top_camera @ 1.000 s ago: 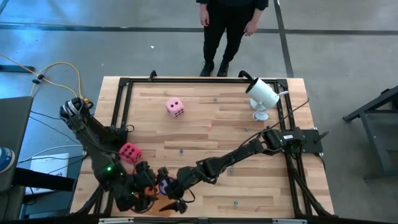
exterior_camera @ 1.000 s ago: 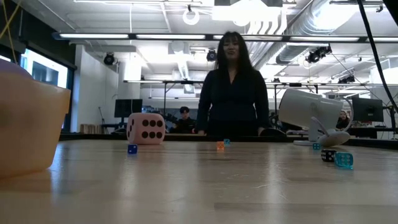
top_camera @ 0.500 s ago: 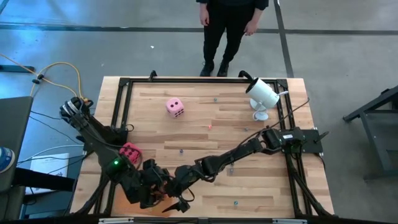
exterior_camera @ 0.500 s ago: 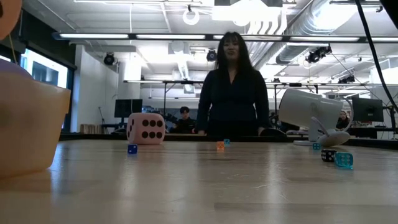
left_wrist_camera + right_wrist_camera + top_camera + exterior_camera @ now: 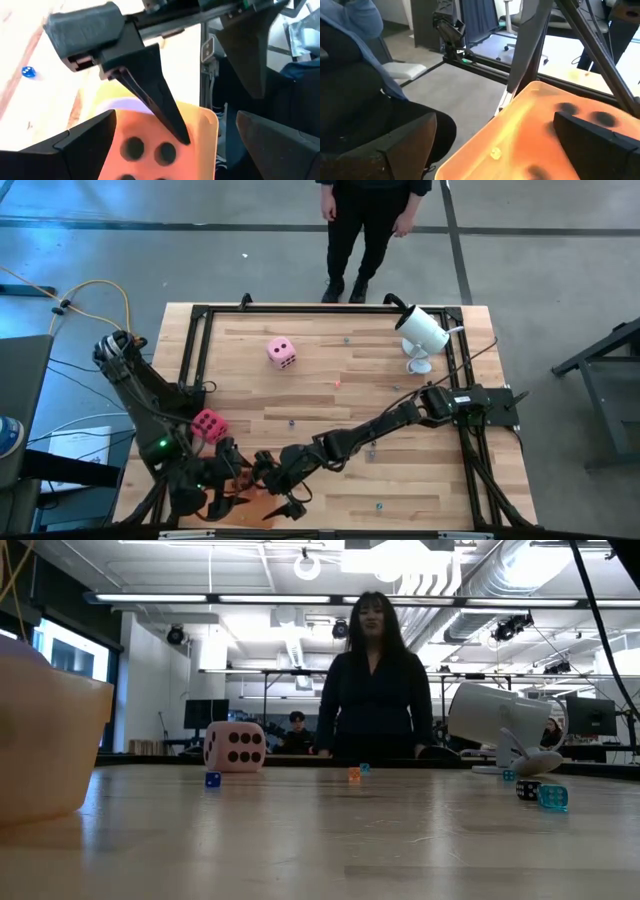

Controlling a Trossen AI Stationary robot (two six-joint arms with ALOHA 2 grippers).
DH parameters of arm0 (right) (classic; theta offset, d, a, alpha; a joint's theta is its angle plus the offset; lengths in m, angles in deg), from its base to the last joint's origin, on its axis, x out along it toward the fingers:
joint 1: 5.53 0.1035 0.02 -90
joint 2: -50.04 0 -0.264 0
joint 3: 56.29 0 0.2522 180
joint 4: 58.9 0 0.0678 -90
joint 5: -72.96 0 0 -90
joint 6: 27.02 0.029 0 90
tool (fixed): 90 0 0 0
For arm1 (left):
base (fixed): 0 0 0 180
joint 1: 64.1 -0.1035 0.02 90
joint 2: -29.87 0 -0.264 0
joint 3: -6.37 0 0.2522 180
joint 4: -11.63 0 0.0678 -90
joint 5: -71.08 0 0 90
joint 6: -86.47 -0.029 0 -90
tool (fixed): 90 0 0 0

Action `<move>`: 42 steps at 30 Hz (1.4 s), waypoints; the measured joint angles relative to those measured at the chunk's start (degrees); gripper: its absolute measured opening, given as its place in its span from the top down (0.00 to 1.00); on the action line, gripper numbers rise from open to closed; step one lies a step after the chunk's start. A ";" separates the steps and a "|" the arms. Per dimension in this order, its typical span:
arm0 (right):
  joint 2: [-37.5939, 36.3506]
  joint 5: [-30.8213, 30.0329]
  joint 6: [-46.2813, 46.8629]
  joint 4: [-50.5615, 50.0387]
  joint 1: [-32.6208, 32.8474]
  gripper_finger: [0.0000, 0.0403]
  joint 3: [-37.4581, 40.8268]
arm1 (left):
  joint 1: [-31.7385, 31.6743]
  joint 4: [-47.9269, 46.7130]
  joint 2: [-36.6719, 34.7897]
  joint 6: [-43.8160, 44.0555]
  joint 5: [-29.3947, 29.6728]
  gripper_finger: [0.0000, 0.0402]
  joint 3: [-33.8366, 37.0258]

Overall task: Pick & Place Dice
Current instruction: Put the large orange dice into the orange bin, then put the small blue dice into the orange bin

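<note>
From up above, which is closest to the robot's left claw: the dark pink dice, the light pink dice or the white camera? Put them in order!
From the left gripper, near the table's front left corner:
1. Magenta die, just behind it, left side.
2. Light pink die, middle, toward the back.
3. White camera, back right corner.

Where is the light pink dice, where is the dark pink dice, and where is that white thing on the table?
light pink dice [image 5: 281, 352], high view, on its top face.
magenta dice [image 5: 209, 424], high view, on its top face.
white camera [image 5: 423, 330], high view, on its rounded body.

Overhead, table-level, two wrist close-ups
</note>
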 joint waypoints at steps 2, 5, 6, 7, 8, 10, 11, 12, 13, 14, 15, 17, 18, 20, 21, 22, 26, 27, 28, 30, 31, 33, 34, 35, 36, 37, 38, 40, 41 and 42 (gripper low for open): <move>0.00 0.01 0.00 -0.09 -0.09 0.03 0.02 | 0.72 0.00 -0.05 0.21 0.00 0.00 0.01; 0.00 -1.28 -0.95 -1.06 -0.28 0.03 0.02 | 1.58 -0.46 -0.11 1.57 -0.02 0.00 0.01; -0.06 -2.40 -1.52 -1.38 -0.31 0.03 0.02 | 1.96 -0.66 -0.11 2.03 0.02 0.00 0.01; -0.57 -3.34 -2.35 -2.35 -0.15 0.03 0.02 | 2.38 -0.78 -0.11 2.55 0.25 0.00 0.01; -1.25 -4.35 -3.59 -3.88 0.13 0.03 0.04 | 2.76 -0.85 -0.11 2.74 0.60 0.00 0.01; -2.46 -7.04 -6.30 -4.86 0.79 0.03 0.04 | 3.47 -1.30 -0.11 2.68 1.62 0.00 0.01; -2.94 -8.60 -7.30 -5.00 1.28 0.03 0.04 | 3.79 -1.58 -0.11 2.49 2.11 0.00 0.01; -3.41 -10.06 -8.29 -5.00 1.80 0.03 0.04 | 4.05 -1.69 -0.11 2.36 2.41 0.00 0.01; -3.96 -11.39 -9.30 -5.41 2.41 0.03 0.04 | 4.27 -1.87 -0.11 2.25 2.68 0.00 0.01; -4.41 -12.61 -10.28 -5.82 2.88 0.03 0.04 | 4.35 -2.23 -0.11 2.05 2.75 0.00 0.01; -4.87 -13.89 -11.08 -6.26 3.36 0.03 0.04 | 4.42 -2.32 -0.11 1.64 2.87 0.00 0.01; -5.93 -17.61 -11.71 -8.97 4.32 0.03 0.04 | 4.31 -1.91 -0.11 -0.62 3.35 0.00 0.01; -6.36 -20.11 -11.72 -10.81 4.77 0.03 0.04 | 3.99 -1.51 -0.11 -2.08 3.57 0.00 0.01; -6.92 -24.94 -11.05 -14.95 5.36 0.03 0.04 | 3.17 -0.09 -0.11 -5.34 3.65 0.00 0.01; -6.97 -27.27 -10.24 -16.75 5.60 0.03 0.04 | 2.69 0.47 -0.11 -6.57 3.43 0.00 0.01; -6.97 -29.31 -9.22 -17.88 5.81 0.03 0.04 | 2.16 0.85 -0.09 -7.35 3.09 0.00 0.01; -6.97 -36.60 -5.69 -22.35 6.78 0.03 0.04 | 0.86 1.25 -0.07 -7.96 0.77 0.00 0.01; -6.97 -38.48 -4.77 -23.92 7.05 0.03 0.04 | 0.88 1.28 -0.07 -7.95 0.41 0.00 0.01; -6.97 -40.46 -3.71 -25.62 7.26 0.03 0.04 | 1.06 1.28 -0.07 -7.82 0.39 0.00 0.01; -7.03 -44.31 -1.39 -29.32 7.81 0.03 0.04 | 1.63 1.17 -0.02 -7.54 0.56 0.00 0.01; -7.40 -46.50 -0.02 -31.57 8.10 0.03 0.04 | 1.83 1.06 -0.02 -7.56 1.09 0.00 0.01; -8.34 -50.25 3.06 -35.52 8.72 0.03 0.07 | 2.17 0.07 -0.02 -7.74 2.16 0.00 0.01; -9.03 -52.06 4.51 -37.22 8.91 0.03 0.07 | 2.17 -0.90 -0.03 -7.42 2.48 0.00 0.01; -9.87 -54.02 5.52 -39.49 9.38 0.03 0.07 | 2.00 -2.37 -0.13 -6.29 3.15 0.00 0.01; -10.66 -56.45 6.58 -41.83 9.87 0.03 0.07 | 1.50 -4.15 -0.33 -4.50 3.62 0.00 0.03; -11.34 -58.97 7.65 -43.31 10.41 0.03 0.07 | 0.78 -6.10 -0.67 -2.46 4.02 0.00 0.03; -11.91 -61.87 8.85 -44.77 11.03 0.03 0.03 | -0.12 -8.18 -1.05 -0.93 4.45 0.00 0.03; -13.26 -69.51 12.75 -50.08 12.82 0.03 0.04 | -2.37 -12.36 -2.01 -0.16 4.81 0.00 0.03; -13.93 -73.34 15.58 -53.30 13.76 0.03 0.04 | -3.59 -13.85 -2.44 -0.49 4.85 0.00 0.03; -14.71 -76.80 19.12 -56.91 14.54 0.03 0.04 | -4.70 -15.14 -2.79 -1.00 4.90 0.00 0.03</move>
